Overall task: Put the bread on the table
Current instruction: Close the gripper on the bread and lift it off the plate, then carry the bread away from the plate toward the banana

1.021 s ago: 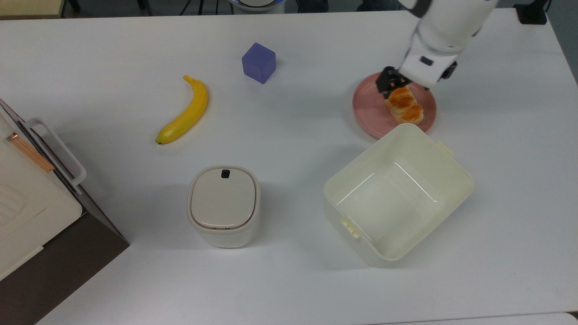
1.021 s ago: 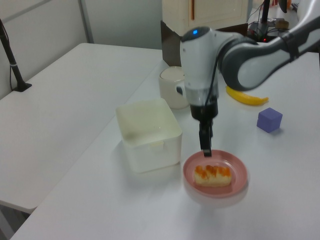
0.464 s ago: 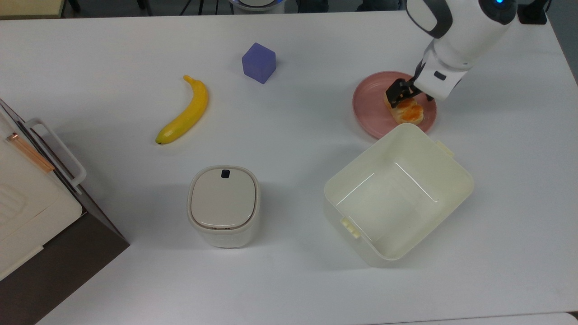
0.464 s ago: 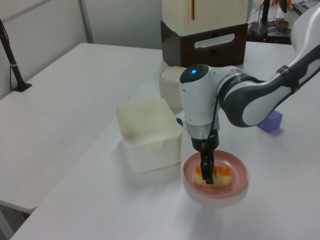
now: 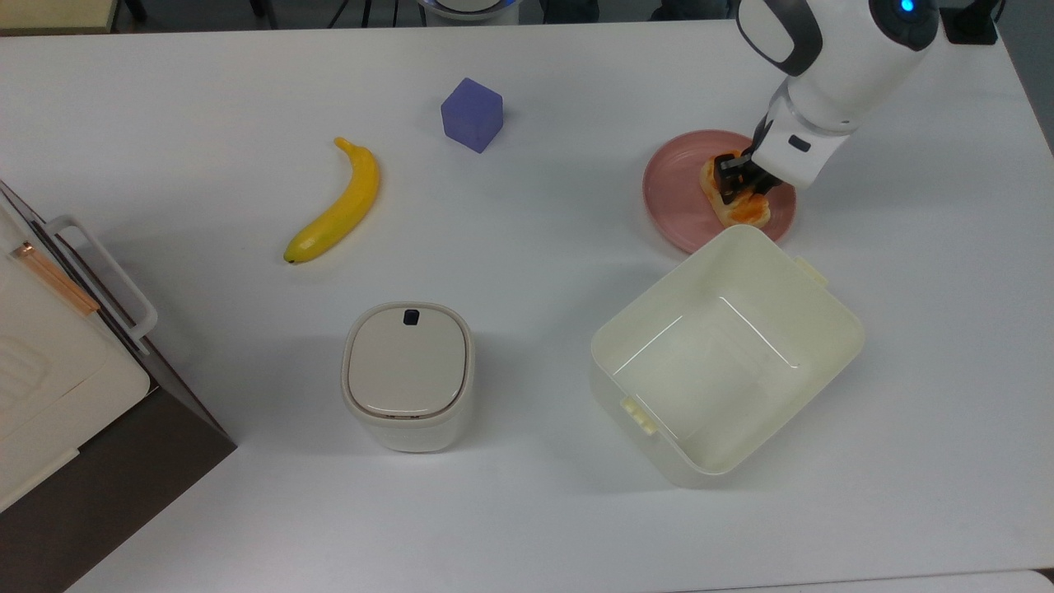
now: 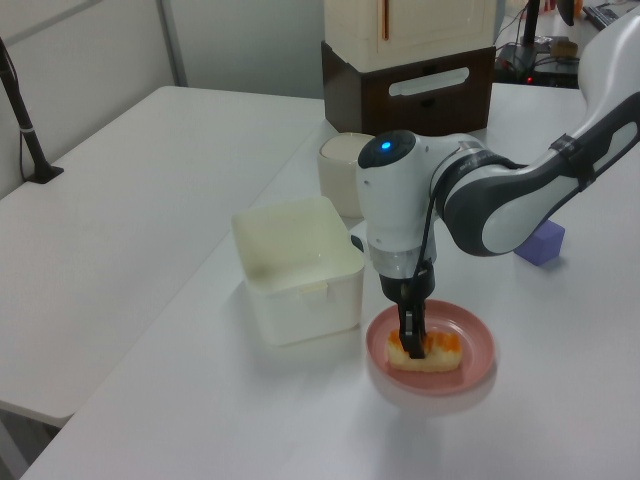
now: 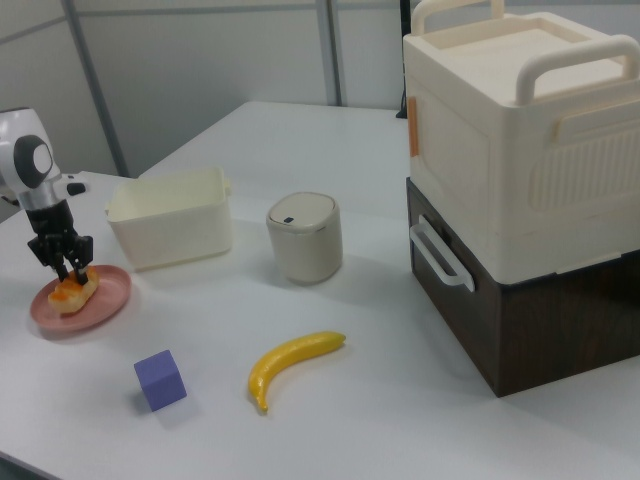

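Observation:
The bread (image 5: 748, 213) (image 6: 437, 358) (image 7: 68, 294), a pale-tan bun with orange glaze, lies on a round pink plate (image 5: 671, 206) (image 6: 476, 343) (image 7: 103, 305) on the white table (image 5: 527, 247) at the top view's upper right. My gripper (image 5: 737, 186) (image 6: 412, 338) (image 7: 66, 270) points straight down onto the bun's middle. Its black fingers are open and stand on either side of the bun, low against it. The bun still rests on the plate, and the fingers hide part of its top.
An open cream bin (image 5: 725, 354) sits just in front of the plate, nearly touching it. A lidded cream container (image 5: 408, 375), a yellow banana (image 5: 338, 204) and a purple cube (image 5: 472, 114) stand further to the top view's left. A cream box on a brown cabinet (image 5: 49, 371) occupies the top view's left edge.
My gripper has come down from above the plate's back rim onto the bun, and its fingers now straddle it. The bun and plate have not moved.

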Controlling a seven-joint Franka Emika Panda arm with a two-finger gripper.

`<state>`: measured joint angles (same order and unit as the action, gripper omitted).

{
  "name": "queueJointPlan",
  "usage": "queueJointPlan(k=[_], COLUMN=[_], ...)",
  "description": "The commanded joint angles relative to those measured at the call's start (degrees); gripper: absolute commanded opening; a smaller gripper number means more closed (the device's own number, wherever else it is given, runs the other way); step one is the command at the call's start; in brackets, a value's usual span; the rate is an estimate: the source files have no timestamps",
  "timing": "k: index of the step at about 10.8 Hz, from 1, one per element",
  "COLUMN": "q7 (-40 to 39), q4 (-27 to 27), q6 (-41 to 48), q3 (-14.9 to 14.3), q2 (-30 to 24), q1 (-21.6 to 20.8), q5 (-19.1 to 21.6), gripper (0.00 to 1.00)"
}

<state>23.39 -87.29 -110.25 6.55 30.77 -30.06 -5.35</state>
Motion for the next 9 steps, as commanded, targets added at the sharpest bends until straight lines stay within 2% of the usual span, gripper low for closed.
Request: queueJointPlan(k=[1, 3, 6, 7, 9], q7=[-0.01, -5.61, -15.53, -18.7, -19.87], q4=[-0.95, -1.3, -3.32, -3.33, -3.67], q6=[3.53, 7.83, 7.16, 7.07, 4.89], q3=[-0.57, -0.57, -0.66, -0.66, -0.66], q2=[-7.01, -9.84, -9.06, -8.45, -6.17], q1=[3.23, 7.97, 21.75, 25.19, 27.68], q5=[-0.19, 0.16, -0.63, -0.63, -1.76], gripper=[0.25, 0.25, 0.27, 0.29, 0.34])
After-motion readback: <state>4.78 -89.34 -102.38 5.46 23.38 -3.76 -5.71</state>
